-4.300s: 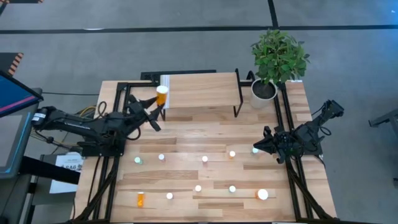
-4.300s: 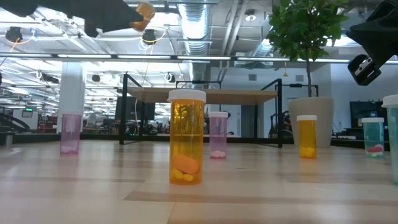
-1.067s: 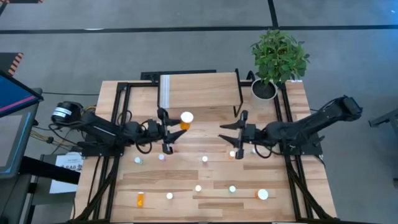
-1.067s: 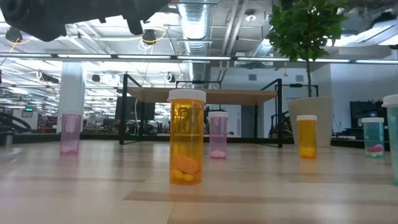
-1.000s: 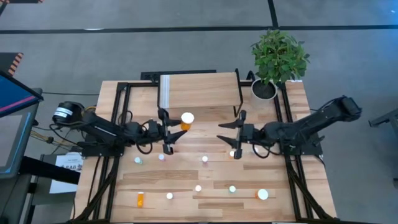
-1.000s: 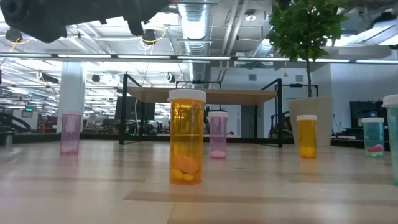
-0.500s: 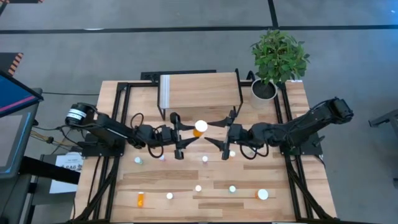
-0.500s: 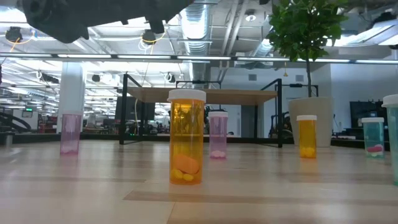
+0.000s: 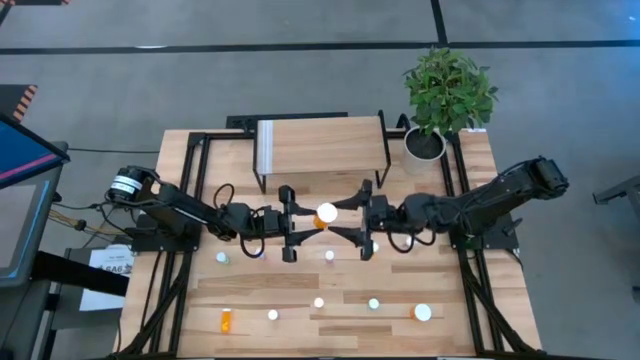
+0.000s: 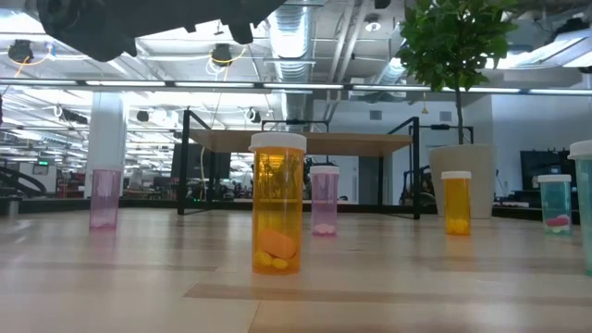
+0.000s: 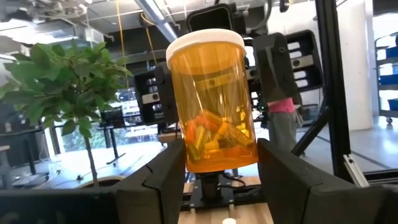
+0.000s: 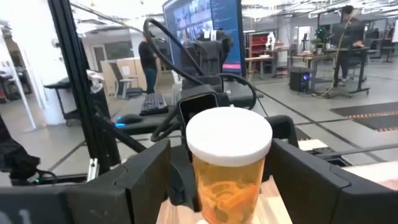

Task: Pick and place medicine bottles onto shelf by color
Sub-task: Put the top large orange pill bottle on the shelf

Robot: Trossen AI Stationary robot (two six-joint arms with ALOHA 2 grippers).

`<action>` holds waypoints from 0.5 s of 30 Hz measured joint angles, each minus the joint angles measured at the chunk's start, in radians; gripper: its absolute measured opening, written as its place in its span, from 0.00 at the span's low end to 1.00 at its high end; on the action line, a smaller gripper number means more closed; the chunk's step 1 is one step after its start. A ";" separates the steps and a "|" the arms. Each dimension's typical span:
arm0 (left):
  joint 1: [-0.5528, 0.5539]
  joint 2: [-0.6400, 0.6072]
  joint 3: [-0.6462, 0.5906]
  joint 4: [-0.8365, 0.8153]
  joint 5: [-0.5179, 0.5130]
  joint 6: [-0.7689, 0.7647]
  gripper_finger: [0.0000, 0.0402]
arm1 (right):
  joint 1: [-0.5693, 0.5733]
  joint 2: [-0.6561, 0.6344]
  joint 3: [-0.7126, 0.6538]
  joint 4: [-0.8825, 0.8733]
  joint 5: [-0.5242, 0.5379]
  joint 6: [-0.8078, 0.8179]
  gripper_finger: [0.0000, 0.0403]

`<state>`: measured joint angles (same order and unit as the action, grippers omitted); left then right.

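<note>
Handover looks to be the step in hand: both arms meet above the middle of the table, just in front of the shelf, with one large orange bottle held in the air between them

From the left, the left gripper reaches in toward the centre, and its wrist view shows its two fingers closed on the lower body of the bottle, which stands upright with the white cap on top and orange pills heaped at the bottom. The right gripper faces it from the other side; in the right wrist view its fingers stand spread wide to either side of the same bottle, not touching it as far as I can tell

My reading is that the next move calls for the right gripper to close on the bottle around the cap end, above the left fingers, and only then for the left to let go. After that the bottle would go to the shelf's orange spot, though no colour zones can be made out

Other small bottles stand scattered on the table nearer the front, among them an orange bottle close to the low camera and a pink one far left

No brand, label or writing can be read on any bottle
</note>
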<state>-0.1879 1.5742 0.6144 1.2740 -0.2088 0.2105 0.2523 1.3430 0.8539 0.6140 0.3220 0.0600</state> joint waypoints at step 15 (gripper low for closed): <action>0.000 0.000 0.000 -0.007 0.022 -0.011 0.40 | -0.012 0.000 0.000 0.009 -0.011 -0.005 0.72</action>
<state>-0.1875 1.5742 0.6147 1.2671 -0.1867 0.1997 0.2402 1.3426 0.8539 0.6228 0.3107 0.0547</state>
